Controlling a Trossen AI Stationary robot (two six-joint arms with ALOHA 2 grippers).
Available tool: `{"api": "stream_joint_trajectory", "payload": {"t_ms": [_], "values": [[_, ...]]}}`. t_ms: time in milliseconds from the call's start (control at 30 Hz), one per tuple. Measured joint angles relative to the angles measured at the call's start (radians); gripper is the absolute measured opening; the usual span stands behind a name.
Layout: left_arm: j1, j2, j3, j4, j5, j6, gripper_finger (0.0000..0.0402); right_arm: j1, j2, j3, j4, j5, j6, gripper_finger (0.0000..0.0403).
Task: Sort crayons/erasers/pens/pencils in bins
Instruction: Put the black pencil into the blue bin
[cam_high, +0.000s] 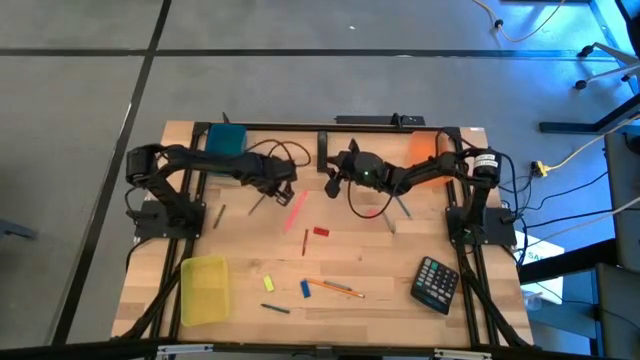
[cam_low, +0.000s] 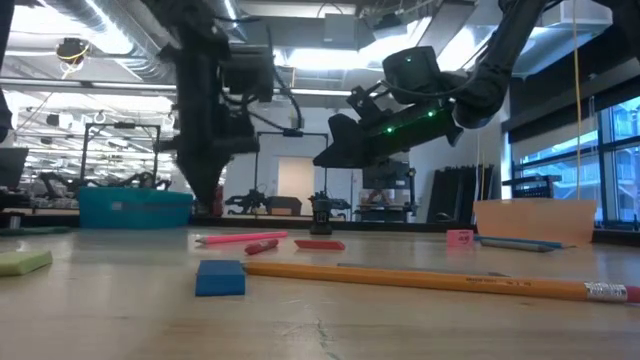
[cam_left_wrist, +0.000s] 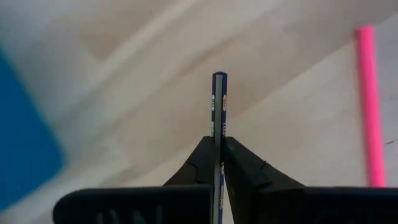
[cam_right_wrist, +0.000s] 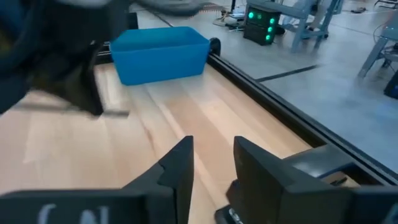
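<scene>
The left claw (cam_left_wrist: 219, 163) is clamped on a thin dark blue pencil (cam_left_wrist: 219, 102), whose long axis runs straight out past the fingertips, just above the counter (cam_high: 350, 265) near the teal bin (cam_high: 226, 138). The right claw (cam_right_wrist: 211, 163) hangs mid-counter, arm reaching inward, fingers narrowly parted and apparently empty.

the middle of the table (cam_high: 390, 275) has a few small things on it, with room to pass. near the front lie small things in the way: a long pencil (cam_low: 440, 279), a blue block (cam_low: 220, 277), a calculator (cam_high: 437, 283) and the yellow bin (cam_high: 203, 290). both arms (cam_high: 240, 166) hang over the back part, by the teal bin (cam_high: 226, 138) and orange bin (cam_high: 424, 150).
</scene>
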Motion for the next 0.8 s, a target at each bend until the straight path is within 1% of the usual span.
{"api": "stream_joint_trajectory", "payload": {"t_ms": [167, 267, 367, 433, 500, 567, 667, 800], "values": [[0.069, -0.001, 0.163, -0.180, -0.095, 0.124, 0.0010, 0.006, 0.000, 0.000, 0.005, 0.000, -0.024, 0.0106], [0.151, -0.002, 0.241, -0.246, -0.173, 0.201, 0.0010, 0.005, 0.000, 0.000, 0.005, 0.000, -0.022, 0.0104], [0.251, -0.003, 0.286, -0.278, -0.212, 0.259, 0.0010, 0.005, 0.000, 0.000, 0.005, 0.001, -0.022, 0.0104], [0.316, -0.003, 0.297, -0.275, -0.260, 0.292, 0.0010, 0.005, 0.000, 0.000, 0.006, 0.001, -0.022, 0.0104], [0.375, -0.003, 0.297, -0.277, -0.329, 0.297, 0.0010, 0.005, 0.000, 0.000, 0.003, 0.001, -0.022, 0.0104], [0.423, -0.003, 0.286, -0.277, -0.362, 0.297, 0.0010, 0.010, 0.000, 0.000, -0.017, 0.001, -0.019, 0.0104], [0.473, -0.003, 0.259, -0.277, -0.349, 0.273, 0.0010, 0.022, 0.000, 0.000, -0.047, 0.003, -0.019, 0.0103], [0.498, -0.003, 0.203, -0.276, -0.306, 0.234, 0.0011, 0.056, 0.000, 0.000, -0.067, 0.002, -0.019, 0.0103]]}}
